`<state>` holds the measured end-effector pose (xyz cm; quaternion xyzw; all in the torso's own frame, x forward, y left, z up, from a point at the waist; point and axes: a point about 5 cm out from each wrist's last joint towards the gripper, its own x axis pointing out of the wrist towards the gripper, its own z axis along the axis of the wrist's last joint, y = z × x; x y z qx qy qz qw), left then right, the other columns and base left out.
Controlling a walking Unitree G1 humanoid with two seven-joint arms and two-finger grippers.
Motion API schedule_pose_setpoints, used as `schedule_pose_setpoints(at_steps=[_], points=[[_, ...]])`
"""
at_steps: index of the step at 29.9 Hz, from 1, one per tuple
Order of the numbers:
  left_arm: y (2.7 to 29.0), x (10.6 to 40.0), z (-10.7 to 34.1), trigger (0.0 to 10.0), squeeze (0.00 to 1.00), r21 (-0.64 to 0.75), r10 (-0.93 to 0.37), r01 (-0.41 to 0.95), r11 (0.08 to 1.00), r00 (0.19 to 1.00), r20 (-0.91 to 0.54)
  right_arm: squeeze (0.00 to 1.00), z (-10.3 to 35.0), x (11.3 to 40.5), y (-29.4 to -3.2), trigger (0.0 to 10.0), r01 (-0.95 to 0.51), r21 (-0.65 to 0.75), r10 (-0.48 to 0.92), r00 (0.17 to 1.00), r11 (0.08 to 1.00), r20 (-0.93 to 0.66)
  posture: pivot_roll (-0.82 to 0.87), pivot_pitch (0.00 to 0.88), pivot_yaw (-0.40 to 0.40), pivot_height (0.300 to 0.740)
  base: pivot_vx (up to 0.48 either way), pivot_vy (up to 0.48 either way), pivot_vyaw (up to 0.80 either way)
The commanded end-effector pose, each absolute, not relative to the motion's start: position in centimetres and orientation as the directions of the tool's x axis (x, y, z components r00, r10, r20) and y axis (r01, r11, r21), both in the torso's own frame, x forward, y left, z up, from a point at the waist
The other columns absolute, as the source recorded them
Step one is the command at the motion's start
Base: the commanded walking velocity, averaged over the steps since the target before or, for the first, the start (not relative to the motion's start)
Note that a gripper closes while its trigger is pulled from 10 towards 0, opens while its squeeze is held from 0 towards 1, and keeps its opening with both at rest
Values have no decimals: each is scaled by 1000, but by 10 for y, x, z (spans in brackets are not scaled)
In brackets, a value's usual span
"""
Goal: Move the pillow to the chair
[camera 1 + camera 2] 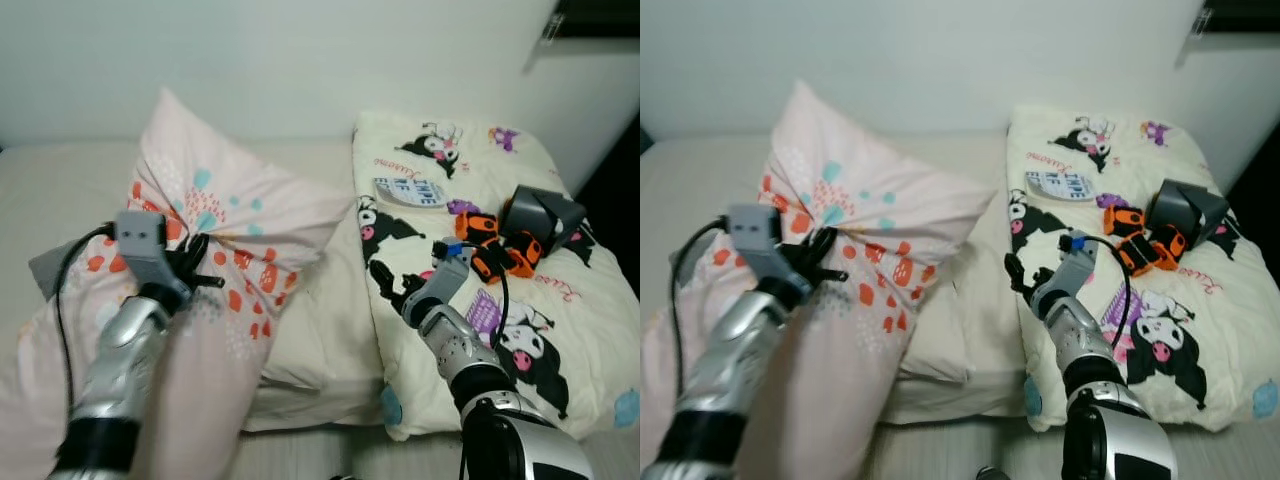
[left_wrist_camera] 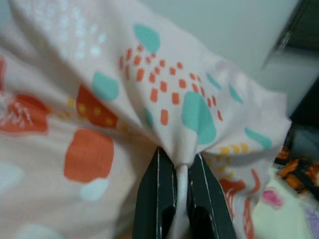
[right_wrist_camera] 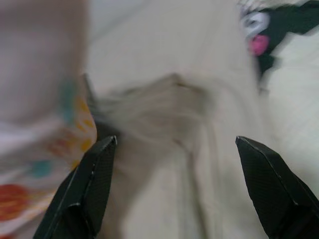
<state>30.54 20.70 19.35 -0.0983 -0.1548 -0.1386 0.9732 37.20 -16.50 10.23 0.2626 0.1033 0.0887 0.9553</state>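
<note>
I see the left gripper (image 1: 825,262) pinching a bunched fold of the pink patterned pillow (image 1: 855,215). Beside that pillow, the right gripper (image 1: 1017,275) hovers at the cartoon-print pillow's (image 1: 1140,300) near edge; its fingers are wide open.

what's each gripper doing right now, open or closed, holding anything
Left gripper: jaws closed on a fold of the pink patterned pillow.
Right gripper: jaws wide open, holding nothing, at the cartoon-print pillow's edge.
</note>
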Motion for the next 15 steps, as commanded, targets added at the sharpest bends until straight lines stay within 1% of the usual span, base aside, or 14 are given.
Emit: schedule_pose_setpoints(at_steps=[1,2,4,5,6,7,9,10,12,13,14,15], points=[[215,294,229,0,0,-160,-225,336,928,848,480,0,104,373,-156,10000,-144,560,260,957,816,-132,-114,55,-5,740,0,0,0],[215,294,229,0,0,-160,-225,336,928,848,480,0,104,373,-156,10000,-144,560,260,957,816,-132,-114,55,-5,740,0,0,0],[229,293,249,0,0,-229,-123,296,927,819,561,0,110,375,-152,10000,-191,553,283,955,811,-86,-115,44,-10,740,0,0,0],[229,293,249,0,0,-229,-123,296,927,819,561,0,110,375,-152,10000,-191,553,283,955,811,-86,-115,44,-10,740,0,0,0],[236,294,257,0,0,-260,-57,252,932,811,583,0,114,376,-149,10000,-218,531,296,953,819,-64,-116,40,-12,740,0,0,794],[236,294,257,0,0,-260,-57,252,932,811,583,0,114,376,-149,10000,-218,531,296,953,819,-64,-116,40,-12,740,0,0,794],[244,300,259,0,0,-313,66,135,940,828,557,0,126,379,-140,10000,-309,505,353,936,806,9,-120,29,-12,740,0,0,794],[245,303,257,0,0,-321,101,93,942,837,537,0,130,380,-137,10000,-337,498,371,928,799,32,-121,26,-12,740,0,0,794],[244,303,256,0,0,-328,111,77,942,848,518,0,133,381,-135,10000,-356,496,384,922,792,50,-120,23,-12,740,0,0,794],[242,303,253,588,0,-334,109,77,939,857,503,0,137,382,-135,10000,-369,493,389,919,788,68,-120,23,-12,740,0,0,794],[231,305,241,10000,0,-352,105,66,934,888,447,0,150,385,-131,10000,-419,487,408,903,767,134,-118,15,-8,740,0,0,794],[231,305,241,10000,0,-352,105,66,934,888,447,0,150,385,-131,10000,-419,487,408,903,767,134,-118,15,-8,740,0,0,794]])
